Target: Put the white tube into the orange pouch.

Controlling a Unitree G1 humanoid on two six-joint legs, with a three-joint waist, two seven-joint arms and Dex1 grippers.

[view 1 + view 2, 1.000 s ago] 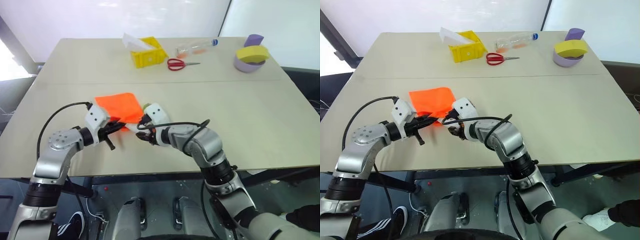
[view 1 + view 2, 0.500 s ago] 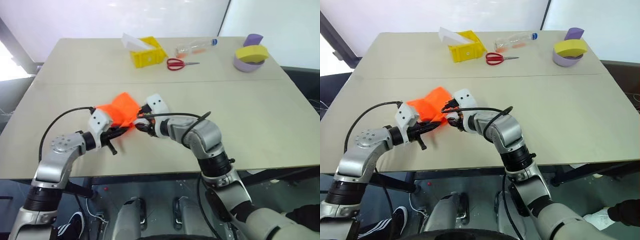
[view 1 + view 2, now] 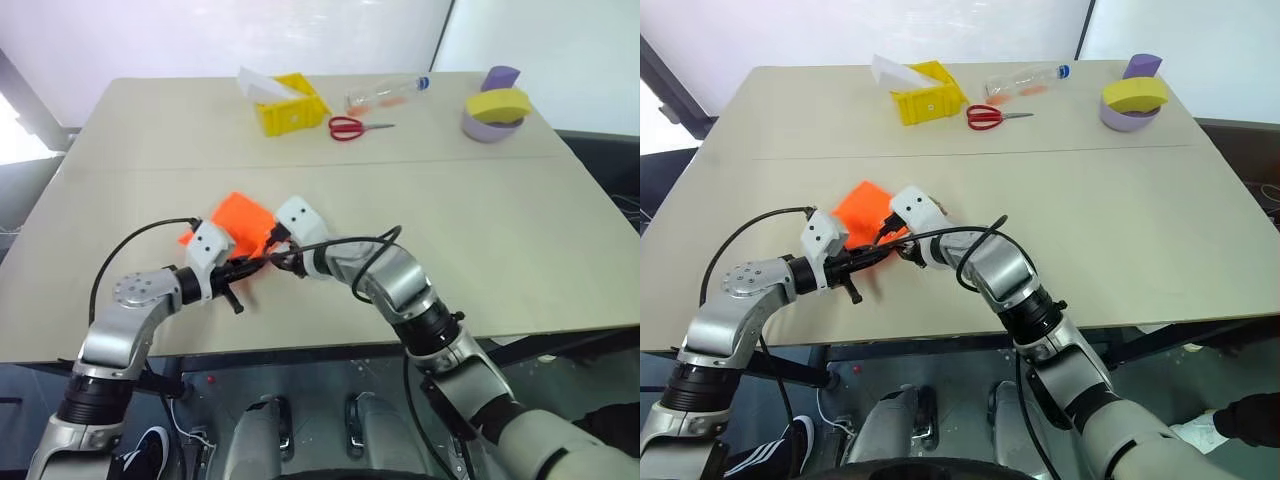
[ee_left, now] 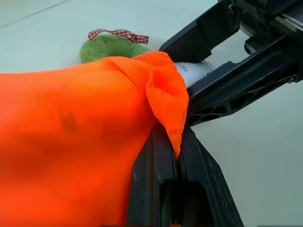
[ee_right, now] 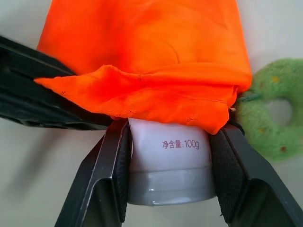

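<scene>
The left gripper [image 4: 177, 156] had its fingers pressed together on the orange pouch's [image 5: 151, 61] rim. The right gripper [image 5: 170, 189] pinched the white tube [image 5: 170, 165] between its fingers, the tube's far end under the pouch's edge, the green bobble [image 5: 272, 113] just beside.

- Table [image 3: 420, 230]: pale beige top with a seam line running across it from left to right.
- Yellow plastic box [image 3: 292, 113]: far edge, left of centre, holding a white sheet.
- Red-handled scissors [image 3: 352, 127]: just right of the box.
- Clear bottle [image 3: 385, 93]: lying flat behind the scissors.
- Purple bowl [image 3: 488, 122]: far right corner, a yellow piece on top.
- Orange pouch [image 3: 238, 216]: near the front edge, left of centre.
</scene>
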